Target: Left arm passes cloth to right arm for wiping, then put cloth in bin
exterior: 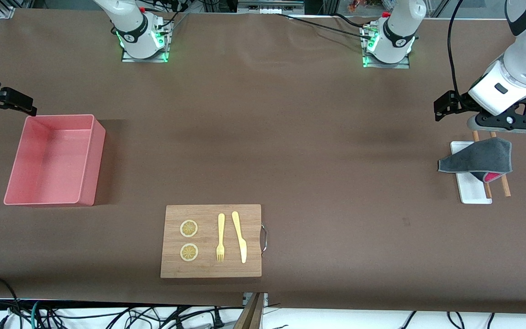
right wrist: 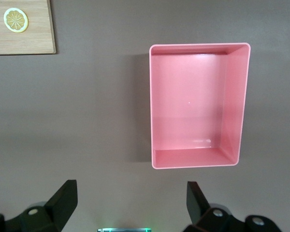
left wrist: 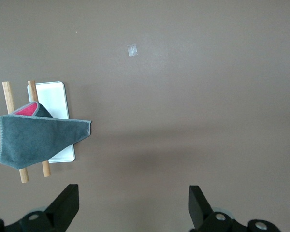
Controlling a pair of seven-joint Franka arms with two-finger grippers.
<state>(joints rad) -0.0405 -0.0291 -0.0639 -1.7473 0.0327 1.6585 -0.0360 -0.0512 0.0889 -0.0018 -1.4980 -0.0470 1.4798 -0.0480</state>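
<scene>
Front view: the left claw (exterior: 454, 106) hangs wide open and empty over the worktop (exterior: 290, 137), near the cloth (exterior: 477, 157) (draped across the white tray (exterior: 473, 189)). The right claw (exterior: 12, 103), spread and empty, hovers beside the bin (exterior: 53, 160).

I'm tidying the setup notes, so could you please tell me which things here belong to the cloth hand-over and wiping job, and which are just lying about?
Part of the job:
- cloth, draped over the white tray
- bin
- left gripper, open, beside the cloth
- right gripper, open, near the bin

Just lying about:
- white tray
- two wooden sticks
- wooden board with fork, knife, lemon slices
</scene>
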